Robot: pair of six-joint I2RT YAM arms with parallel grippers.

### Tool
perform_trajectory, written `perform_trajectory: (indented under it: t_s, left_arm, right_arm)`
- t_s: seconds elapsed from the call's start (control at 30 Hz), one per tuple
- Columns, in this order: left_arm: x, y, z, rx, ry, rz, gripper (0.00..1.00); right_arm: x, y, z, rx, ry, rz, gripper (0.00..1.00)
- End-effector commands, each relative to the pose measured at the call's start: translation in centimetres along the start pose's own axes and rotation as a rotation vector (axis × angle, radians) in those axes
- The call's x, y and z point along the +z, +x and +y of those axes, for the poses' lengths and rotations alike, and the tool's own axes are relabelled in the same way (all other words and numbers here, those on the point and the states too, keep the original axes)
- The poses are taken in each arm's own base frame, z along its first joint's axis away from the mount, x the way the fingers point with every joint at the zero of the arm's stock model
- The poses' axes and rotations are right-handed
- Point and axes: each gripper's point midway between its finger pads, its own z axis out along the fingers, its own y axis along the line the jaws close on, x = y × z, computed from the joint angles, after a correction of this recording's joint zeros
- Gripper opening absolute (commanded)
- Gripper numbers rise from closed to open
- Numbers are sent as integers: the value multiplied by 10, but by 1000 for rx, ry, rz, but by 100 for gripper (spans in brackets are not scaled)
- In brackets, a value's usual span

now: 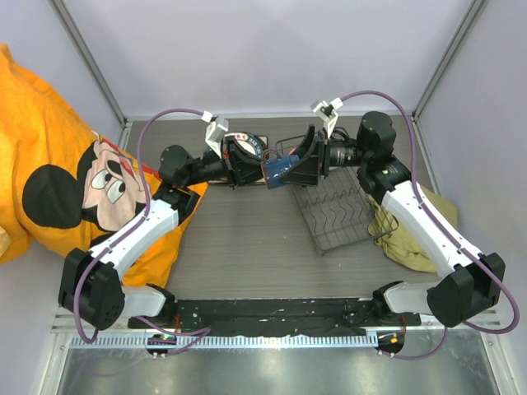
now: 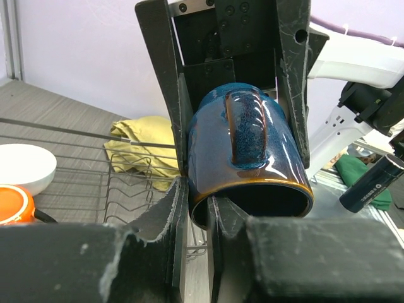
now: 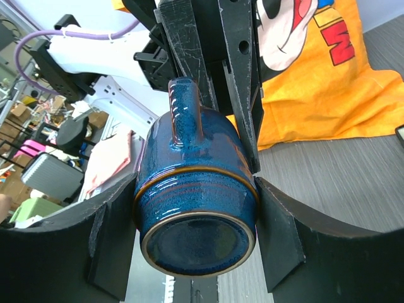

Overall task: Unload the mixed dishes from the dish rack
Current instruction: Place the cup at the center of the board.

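Far centre of table, both arms meet at one object.

- Small dark-blue cup [image 1: 277, 169]: held off the table on its side, handle up, mouth to the left, base to the right. It is just left of the dish rack's [image 1: 339, 210] far-left corner.
- Right gripper [image 3: 196, 235]: jaws spread to the cup's width, one pad pressed on each side of the body.
- Left gripper [image 2: 197, 214]: jaws nearly together and pinching the cup's rim, one finger inside the mouth and one outside.
- White bowl [image 2: 22, 167] and orange mug [image 2: 11, 205]: side by side at the rack's far end, seen past its wires. Cannot tell if they sit inside it.
- Olive-yellow cloth [image 1: 405, 237]: crumpled, against the rack's right side.
- Orange Mickey Mouse cloth [image 1: 58, 177]: at the table's left edge.
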Motion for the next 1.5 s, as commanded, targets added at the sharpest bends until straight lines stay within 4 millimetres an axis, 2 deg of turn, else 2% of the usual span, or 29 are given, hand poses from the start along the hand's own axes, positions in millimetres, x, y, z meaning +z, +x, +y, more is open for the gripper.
perform_trajectory:
  t_s: [0.0, 0.17, 0.53, 0.67, 0.9, 1.03, 1.17, 1.3, 1.47]
  left_arm:
    - [-1, -8, -19, 46, 57, -6, 0]
    - [-3, -4, -21, 51, 59, 9, 0]
    - [-9, 9, -28, 71, 86, 42, 0]
    - [-12, 11, -31, 75, 96, 49, 0]
    - [-15, 6, -38, 104, 96, 32, 0]
    - [-15, 5, -40, 105, 95, 37, 0]
    - [-16, 5, -35, 120, 61, 53, 0]
    - [-19, 13, -20, 135, -10, 82, 0]
    - [-22, 11, -7, 145, -66, 88, 0]
  right_arm:
    - [-6, -24, 7, -158, 57, -46, 54]
    - [-12, -33, 0, -161, 105, -70, 61]
    - [-26, -65, 4, -209, 152, -119, 67]
    - [-29, -65, -5, -181, 179, -107, 72]
    - [-30, -56, -22, -160, 220, -70, 74]
    - [-31, -54, -24, -169, 233, -64, 74]
    - [-33, -55, -24, -179, 243, -62, 75]
    - [-34, -52, -22, -179, 237, -53, 77]
    - [-35, -49, -19, -177, 226, -47, 80]
